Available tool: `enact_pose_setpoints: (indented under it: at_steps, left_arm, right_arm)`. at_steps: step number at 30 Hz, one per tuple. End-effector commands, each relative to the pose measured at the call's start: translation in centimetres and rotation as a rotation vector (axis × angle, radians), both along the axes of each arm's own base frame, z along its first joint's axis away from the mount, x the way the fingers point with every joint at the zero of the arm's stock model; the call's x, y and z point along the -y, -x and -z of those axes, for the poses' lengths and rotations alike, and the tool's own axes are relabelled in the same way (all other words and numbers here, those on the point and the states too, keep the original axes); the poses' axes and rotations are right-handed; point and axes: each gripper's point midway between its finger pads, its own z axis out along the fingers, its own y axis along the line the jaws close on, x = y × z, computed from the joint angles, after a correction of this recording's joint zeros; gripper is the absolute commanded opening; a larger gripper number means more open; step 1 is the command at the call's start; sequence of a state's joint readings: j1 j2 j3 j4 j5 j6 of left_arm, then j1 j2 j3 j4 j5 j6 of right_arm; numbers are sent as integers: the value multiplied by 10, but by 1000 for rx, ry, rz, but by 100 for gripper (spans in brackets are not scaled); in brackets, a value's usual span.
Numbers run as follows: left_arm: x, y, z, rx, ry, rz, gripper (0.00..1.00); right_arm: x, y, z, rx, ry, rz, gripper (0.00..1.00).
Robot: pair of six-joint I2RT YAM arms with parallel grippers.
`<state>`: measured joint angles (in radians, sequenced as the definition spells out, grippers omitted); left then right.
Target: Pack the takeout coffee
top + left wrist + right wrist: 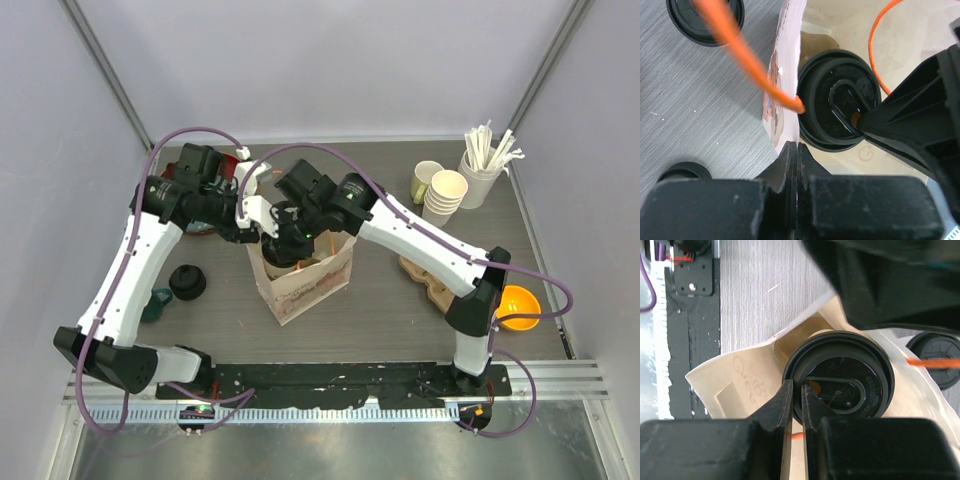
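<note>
A brown paper bag (305, 282) stands open in the middle of the table. One takeout coffee cup with a black lid (840, 382) sits inside it and also shows in the left wrist view (837, 100). My right gripper (799, 386) reaches into the bag (290, 245) and is shut on the near rim of that lid. My left gripper (797, 146) is shut on the bag's left top edge (785, 75) and holds it. In the top view it (252, 232) is at the bag's left rim. A second lidded cup is not in view.
Loose black lids (187, 282) lie left of the bag. A cardboard cup carrier (425, 275) and an orange bowl (520, 305) are on the right. A yellow-green mug (425, 180), stacked bare cups (446, 195) and a cup of straws (482, 165) stand at the back right.
</note>
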<state>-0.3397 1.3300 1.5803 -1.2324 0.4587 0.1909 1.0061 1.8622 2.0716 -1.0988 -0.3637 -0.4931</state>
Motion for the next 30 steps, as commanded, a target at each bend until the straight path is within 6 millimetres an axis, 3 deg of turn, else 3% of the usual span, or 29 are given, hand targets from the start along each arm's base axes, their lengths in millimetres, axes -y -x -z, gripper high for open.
enact_pose_setpoints:
  at_steps: [1,6,12,18,27,30]
  left_arm:
    - [9,-7,-18,57,46,11,0]
    - [9,-11,-17,56,44,9,0]
    - [8,-14,-17,81,32,22,0]
    - [16,-12,-16,56,65,50,0]
    - [21,-7,-17,57,71,83,0]
    - [22,-6,-15,48,69,87,0]
  right_arm:
    - [2,8,14,38,1,-114,1]
    - [7,18,36,51,19,-234,1]
    - [12,28,45,52,11,-317,1]
    - [0,27,55,47,13,-401,1]
    - [7,22,91,10,132,-413,1]
    - [7,12,99,25,162,-364,1]
